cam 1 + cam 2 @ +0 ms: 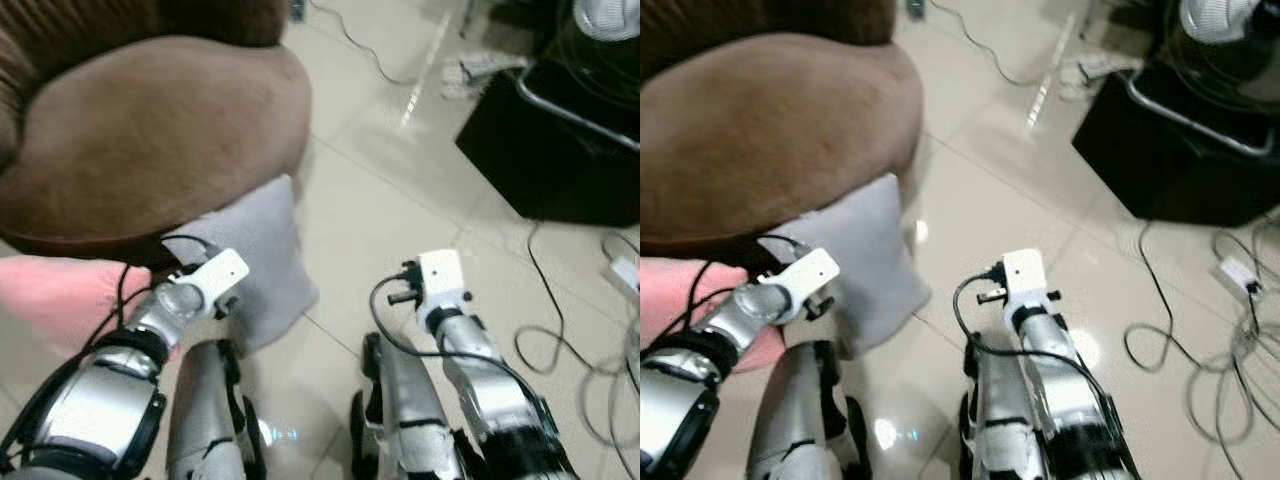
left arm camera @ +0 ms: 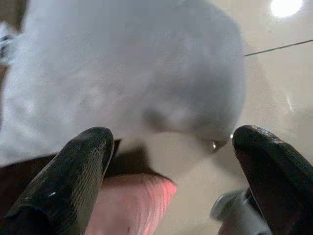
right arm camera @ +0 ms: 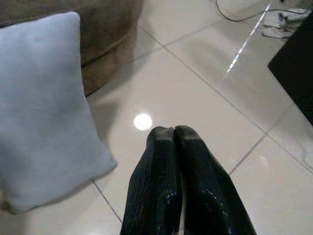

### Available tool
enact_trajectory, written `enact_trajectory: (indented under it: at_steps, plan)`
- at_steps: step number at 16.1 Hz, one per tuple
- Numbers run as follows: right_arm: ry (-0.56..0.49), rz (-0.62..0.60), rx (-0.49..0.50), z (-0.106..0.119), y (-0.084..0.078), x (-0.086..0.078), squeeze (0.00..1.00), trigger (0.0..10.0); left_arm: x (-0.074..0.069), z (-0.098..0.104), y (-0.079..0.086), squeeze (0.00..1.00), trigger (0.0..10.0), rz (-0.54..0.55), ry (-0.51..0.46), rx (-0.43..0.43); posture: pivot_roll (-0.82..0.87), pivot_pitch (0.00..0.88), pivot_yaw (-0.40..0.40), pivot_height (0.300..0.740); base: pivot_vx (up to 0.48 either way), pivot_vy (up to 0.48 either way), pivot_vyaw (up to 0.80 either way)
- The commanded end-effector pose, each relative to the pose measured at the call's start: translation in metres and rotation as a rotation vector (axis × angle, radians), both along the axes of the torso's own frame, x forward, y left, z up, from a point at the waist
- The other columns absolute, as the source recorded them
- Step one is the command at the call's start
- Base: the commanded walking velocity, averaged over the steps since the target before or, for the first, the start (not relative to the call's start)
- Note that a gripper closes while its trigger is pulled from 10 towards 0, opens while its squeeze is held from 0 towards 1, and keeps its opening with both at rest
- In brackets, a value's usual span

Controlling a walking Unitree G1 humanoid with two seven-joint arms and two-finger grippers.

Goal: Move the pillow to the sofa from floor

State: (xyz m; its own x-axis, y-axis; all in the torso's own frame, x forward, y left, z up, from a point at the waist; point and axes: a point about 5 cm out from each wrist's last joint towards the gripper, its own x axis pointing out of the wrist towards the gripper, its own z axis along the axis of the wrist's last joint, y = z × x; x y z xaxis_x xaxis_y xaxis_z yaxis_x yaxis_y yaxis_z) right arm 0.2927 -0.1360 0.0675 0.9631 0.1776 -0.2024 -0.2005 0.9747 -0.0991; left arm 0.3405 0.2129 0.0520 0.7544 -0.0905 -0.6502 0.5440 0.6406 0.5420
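Down by the robot's own legs, the left gripper hangs with its two black fingers spread wide apart, holding nothing, right above the near edge of the grey pillow. The pillow stands on the glossy tiled floor, propped up against the front of the brown sofa, with one lower corner resting on the tiles. Just beside it, on the robot's left, lies a pink cushion, partly tucked under the sofa's front edge and half hidden by the silver left arm. The right gripper sits over bare tile to the right of the pillow, its fingers pressed together with nothing between them, and a round glare of light shines on the floor just past its tips. The sofa seat itself is a broad rounded brown cushion rising behind the pillow. Farther off to the right, loose black cables loop across the tiles, and beyond them stands a black box-like unit with a metal tube frame. A crumpled pale cloth lies on the floor near the far wall.
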Motion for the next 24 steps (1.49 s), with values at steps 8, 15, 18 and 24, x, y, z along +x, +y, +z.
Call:
enact_trajectory:
  at_steps: [8,15,18,24]
  plan:
    - [0.109,-0.056,-0.045,-0.008,-0.036,-0.069,0.0,10.0,0.002,0.002,0.006,0.0,10.0,0.15,-0.093,-0.083,-0.34,0.368,-0.136,0.56,0.0,0.0,0.0]
    - [0.112,-0.057,-0.021,-0.006,-0.028,-0.054,0.0,10.0,0.006,0.026,0.041,0.0,10.0,0.223,-0.195,-0.122,-0.25,0.346,-0.113,0.56,0.0,0.0,0.0]
    - [0.112,-0.048,-0.017,-0.007,-0.023,-0.049,0.0,10.0,0.007,0.033,0.049,0.0,10.0,0.283,-0.264,-0.192,-0.24,0.332,-0.116,0.56,0.0,0.0,0.0]
    - [0.115,-0.038,-0.026,-0.008,-0.026,-0.047,0.0,10.0,0.004,0.041,0.073,0.0,10.0,0.398,-0.322,-0.134,-0.24,0.33,-0.126,0.56,0.0,0.0,0.0]
